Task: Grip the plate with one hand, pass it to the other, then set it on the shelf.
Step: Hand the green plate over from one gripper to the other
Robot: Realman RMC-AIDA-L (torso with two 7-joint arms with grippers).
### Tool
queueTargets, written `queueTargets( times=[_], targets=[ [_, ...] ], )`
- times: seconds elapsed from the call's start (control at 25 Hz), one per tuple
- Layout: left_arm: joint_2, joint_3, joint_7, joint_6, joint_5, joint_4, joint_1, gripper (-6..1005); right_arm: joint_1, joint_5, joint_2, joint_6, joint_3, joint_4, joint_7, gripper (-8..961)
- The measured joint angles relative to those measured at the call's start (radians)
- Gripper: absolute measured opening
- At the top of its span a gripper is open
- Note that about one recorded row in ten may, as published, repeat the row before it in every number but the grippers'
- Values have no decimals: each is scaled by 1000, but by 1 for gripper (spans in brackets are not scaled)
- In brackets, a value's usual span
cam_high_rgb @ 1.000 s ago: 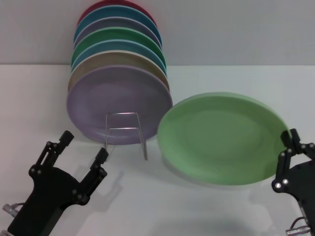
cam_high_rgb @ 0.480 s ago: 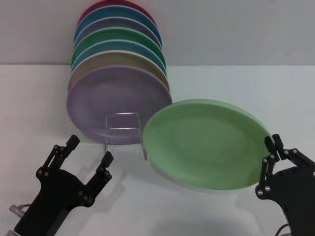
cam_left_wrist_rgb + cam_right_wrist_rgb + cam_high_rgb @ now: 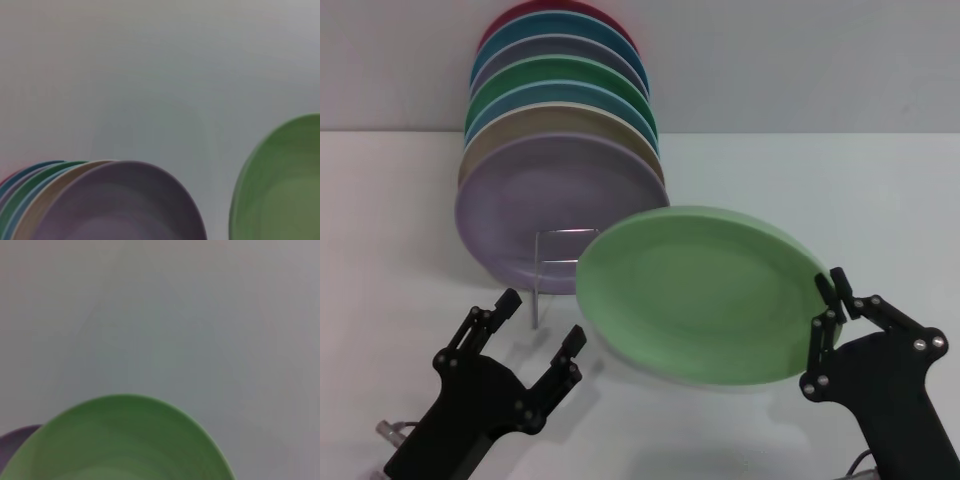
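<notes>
The pale light-green plate [image 3: 700,295] hangs tilted above the table at centre right. My right gripper [image 3: 828,303] is shut on its right rim. The plate also shows in the right wrist view [image 3: 120,445] and in the left wrist view [image 3: 280,185]. My left gripper [image 3: 538,322] is open and empty at the lower left, just left of the plate's left edge and in front of the shelf. The shelf [image 3: 566,262] is a thin silver wire rack; its small front frame stands before the stacked plates, partly hidden by the green plate.
Several coloured plates stand upright in the rack at the back left, with a lilac plate [image 3: 545,205] in front and a darker green plate [image 3: 565,75] behind. The lilac plate also shows in the left wrist view [image 3: 120,205]. The white table [image 3: 840,180] extends to the right.
My right gripper has carried the green plate left, toward the rack and my left gripper. My left gripper has moved right and slightly down, staying open.
</notes>
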Motion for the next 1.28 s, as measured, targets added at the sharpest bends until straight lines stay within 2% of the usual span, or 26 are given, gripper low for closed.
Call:
queueTargets(
  times=[0.36,1.08,1.28],
  targets=[
    [2,-7,-5,-45,-1,-33,-21,780,14,4,0,25,-2,4,-16,20],
    [4,-45,-45,-81,-9,-22,-57,780,24,8,0,35,-13,3,-16,20],
    [4,-45,-45,-88,-7,-21,-63,679,27,8,0,43,-12,6,-16,20]
  ],
)
